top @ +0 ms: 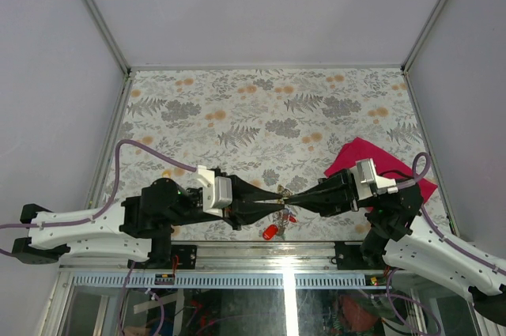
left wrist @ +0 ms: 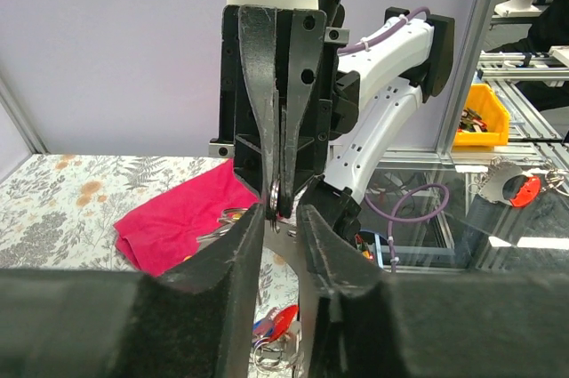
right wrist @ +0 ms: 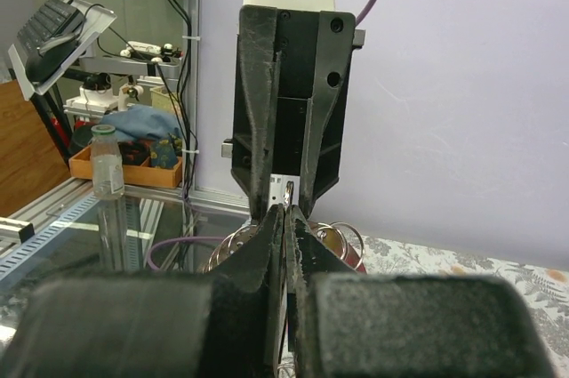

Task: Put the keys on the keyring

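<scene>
Two grippers meet tip to tip above the near edge of the table (top: 237, 115). The right gripper (top: 290, 199) is pinched tight on the keyring (left wrist: 280, 198). The left gripper (top: 281, 198) stands narrowly parted, a finger on either side of the ring. The keys (left wrist: 283, 317) dangle just below the tips.
</scene>
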Robot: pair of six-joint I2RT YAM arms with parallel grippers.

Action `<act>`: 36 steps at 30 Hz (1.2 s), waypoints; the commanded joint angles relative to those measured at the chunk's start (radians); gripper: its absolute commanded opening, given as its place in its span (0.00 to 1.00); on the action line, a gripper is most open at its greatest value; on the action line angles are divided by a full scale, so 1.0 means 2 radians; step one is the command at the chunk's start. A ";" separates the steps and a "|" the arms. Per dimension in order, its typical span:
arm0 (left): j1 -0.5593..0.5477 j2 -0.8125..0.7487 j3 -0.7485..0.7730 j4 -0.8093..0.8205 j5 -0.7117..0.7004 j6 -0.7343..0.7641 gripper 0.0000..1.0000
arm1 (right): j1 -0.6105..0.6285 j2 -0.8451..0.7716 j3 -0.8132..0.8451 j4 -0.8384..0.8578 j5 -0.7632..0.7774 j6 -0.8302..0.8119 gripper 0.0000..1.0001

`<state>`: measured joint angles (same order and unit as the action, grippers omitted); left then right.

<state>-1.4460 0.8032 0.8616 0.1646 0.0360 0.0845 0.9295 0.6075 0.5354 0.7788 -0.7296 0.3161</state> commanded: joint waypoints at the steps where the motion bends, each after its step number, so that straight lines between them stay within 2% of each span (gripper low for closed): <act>1: -0.001 0.002 0.014 0.033 0.000 0.006 0.18 | 0.003 -0.001 0.026 0.051 -0.003 0.005 0.00; 7: -0.002 0.001 0.017 0.025 -0.001 0.004 0.01 | 0.003 -0.002 0.027 0.045 -0.007 0.005 0.00; 9: -0.002 0.000 0.021 0.017 -0.007 0.003 0.00 | 0.003 -0.002 0.029 0.036 -0.010 0.002 0.01; 10: -0.001 0.000 0.024 0.009 -0.013 0.003 0.00 | 0.003 -0.004 0.032 0.025 -0.011 -0.002 0.03; 15: -0.002 0.001 0.060 -0.069 -0.027 0.010 0.00 | 0.003 -0.031 0.053 -0.077 -0.001 -0.052 0.28; 17: -0.001 0.003 0.076 -0.104 -0.030 0.018 0.00 | 0.002 -0.044 0.065 -0.126 0.008 -0.076 0.34; 23: -0.001 0.033 0.149 -0.224 -0.041 0.043 0.00 | 0.003 -0.055 0.118 -0.298 0.043 -0.155 0.36; 26: -0.002 0.058 0.184 -0.279 -0.041 0.055 0.00 | 0.002 -0.044 0.147 -0.355 0.049 -0.187 0.36; 30: -0.002 0.087 0.226 -0.332 -0.040 0.063 0.00 | 0.003 -0.027 0.170 -0.399 0.051 -0.216 0.36; 36: -0.002 0.108 0.252 -0.364 -0.044 0.064 0.00 | 0.003 -0.007 0.192 -0.443 0.036 -0.251 0.35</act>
<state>-1.4460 1.0092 1.3048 -0.5133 -0.0311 0.1886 0.9295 0.5667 0.8558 -0.0242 -0.6525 -0.1062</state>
